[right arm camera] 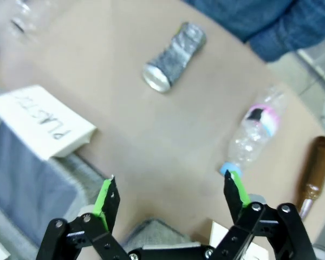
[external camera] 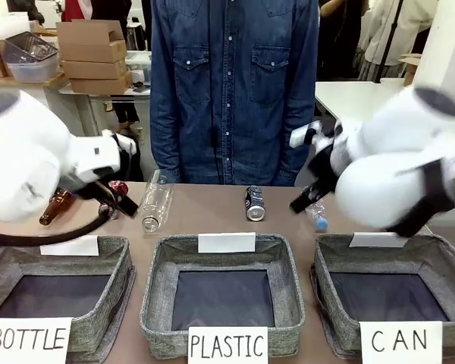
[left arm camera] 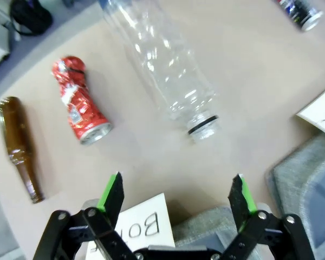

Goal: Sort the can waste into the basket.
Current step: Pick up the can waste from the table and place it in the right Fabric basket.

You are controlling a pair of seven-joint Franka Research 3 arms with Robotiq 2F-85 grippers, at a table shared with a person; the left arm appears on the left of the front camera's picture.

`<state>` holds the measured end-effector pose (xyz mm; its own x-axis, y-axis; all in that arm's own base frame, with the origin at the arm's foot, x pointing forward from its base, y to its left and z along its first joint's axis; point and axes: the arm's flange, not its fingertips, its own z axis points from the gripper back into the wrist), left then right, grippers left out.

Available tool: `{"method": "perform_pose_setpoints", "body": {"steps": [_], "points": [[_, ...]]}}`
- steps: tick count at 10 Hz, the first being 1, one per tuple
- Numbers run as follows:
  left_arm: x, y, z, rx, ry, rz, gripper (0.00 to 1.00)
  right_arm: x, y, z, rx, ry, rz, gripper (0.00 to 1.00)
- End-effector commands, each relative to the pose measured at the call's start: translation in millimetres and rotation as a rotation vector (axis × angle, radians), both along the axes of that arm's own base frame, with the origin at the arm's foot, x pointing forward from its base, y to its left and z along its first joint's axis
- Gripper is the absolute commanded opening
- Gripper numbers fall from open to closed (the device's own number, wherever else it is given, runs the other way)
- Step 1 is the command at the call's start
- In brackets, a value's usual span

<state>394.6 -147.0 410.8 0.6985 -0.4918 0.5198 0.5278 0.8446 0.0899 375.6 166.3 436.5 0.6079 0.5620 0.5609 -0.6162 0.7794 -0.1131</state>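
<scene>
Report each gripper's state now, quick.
Left gripper: open, holding nothing.
Right gripper: open, holding nothing.

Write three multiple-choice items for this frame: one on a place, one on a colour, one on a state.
1. Where does the dark can lie?
A. Inside one of the baskets
B. On the table behind the PLASTIC basket
C. Off the table, on the floor

2. What colour is the crushed can beside the brown glass bottle?
A. Red
B. Green
C. Yellow

3. How does the left gripper stand?
A. Open, holding nothing
B. Shut on a can
C. Shut on a bottle

Key:
1 B: the front view shows it on the tabletop just beyond the middle basket.
2 A: the left wrist view shows it red with white marks.
3 A: its green pads stand wide apart with nothing between them.
</scene>
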Motion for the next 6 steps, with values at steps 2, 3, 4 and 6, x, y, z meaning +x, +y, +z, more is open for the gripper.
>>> {"method": "perform_pose_setpoints", "body": {"steps": [2,3,4,6], "points": [[-112,57,91,-0.066,-0.185,-0.029,1.0,-103,-62,103,0.037,-0.184,-0.027,1.0],[-107,51,86,-0.015,-0.273,-0.012,1.0,-102,-58,93,-0.058,-0.283,-0.167,1.0],[-37,22,97,-0.061,-0.104,0.001,1.0,-46,-33,104,0.061,-0.112,-0.005,1.0],[-56,34,131,-0.137,-0.058,-0.117,1.0,-66,-56,131,0.164,-0.103,-0.032,1.0]]}}
